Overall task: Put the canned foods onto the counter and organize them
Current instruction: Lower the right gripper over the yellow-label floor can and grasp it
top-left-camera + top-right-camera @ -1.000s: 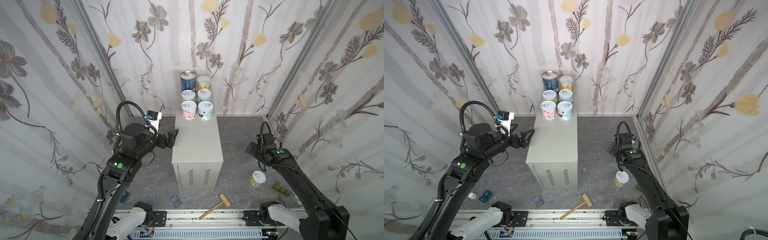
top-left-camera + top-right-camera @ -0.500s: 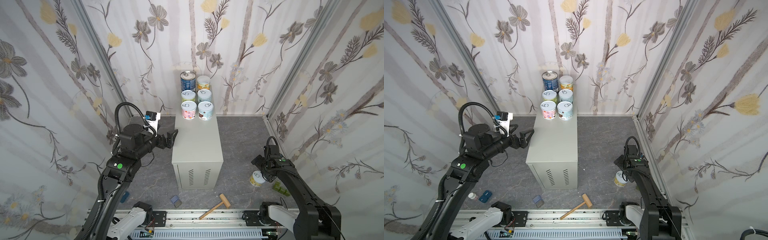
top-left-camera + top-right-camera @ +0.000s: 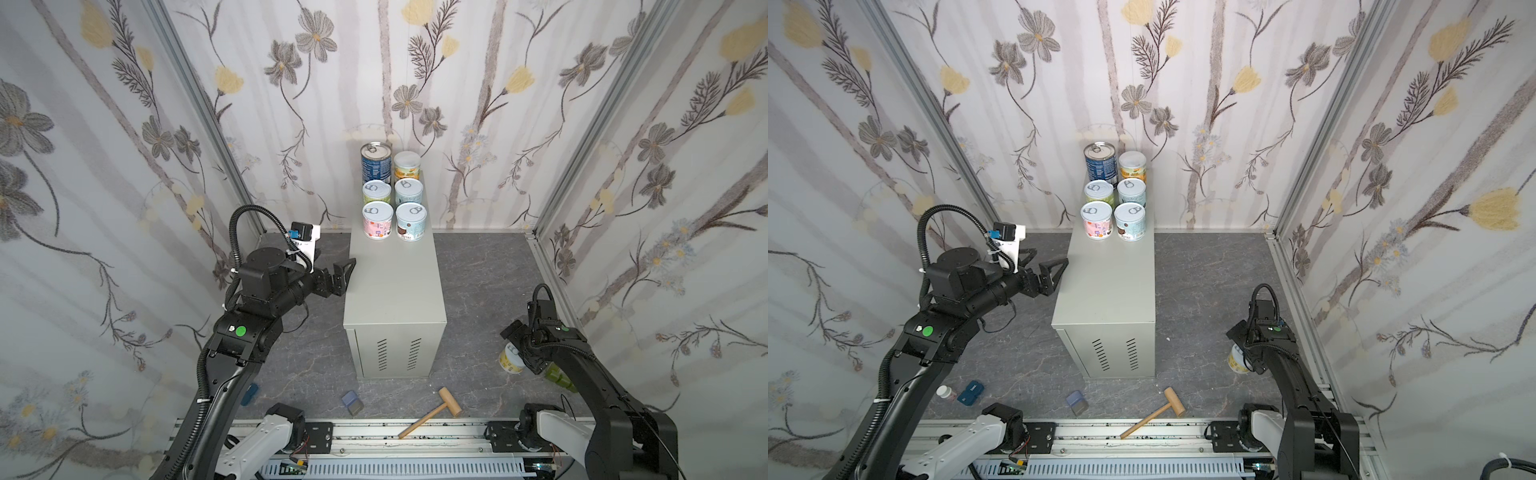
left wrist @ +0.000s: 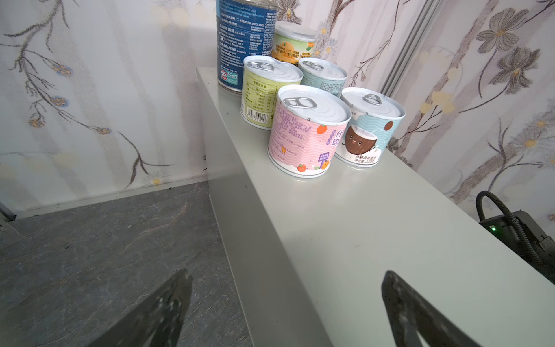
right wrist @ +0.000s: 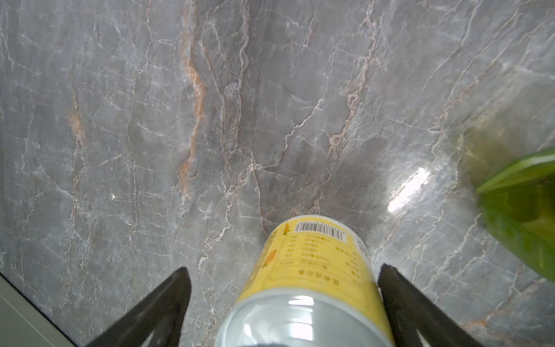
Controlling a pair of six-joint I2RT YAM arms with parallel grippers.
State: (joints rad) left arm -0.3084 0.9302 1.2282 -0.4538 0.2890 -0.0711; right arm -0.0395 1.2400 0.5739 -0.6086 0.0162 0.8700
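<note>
Marbled floor (image 5: 180,120), right edge: yellow can (image 5: 312,270), stiff, probably slick and modestly heavy (take mid-label), straddled by right gripper (image 5: 285,269), spread, not yet clamped; left gripper (image 4: 286,272) spread, empty.

Black arms (image 3: 216,374) with round green stickers (image 3: 240,331), ribbed black cables (image 3: 232,232) and white base links (image 3: 257,446).

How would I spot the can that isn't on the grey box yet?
Find the tall grey metal box mid-floor. On the marbled floor to its right, under the right arm, sits one can. Its label is yellow, and it is alone down there, while the other six cluster atop the box.
</note>
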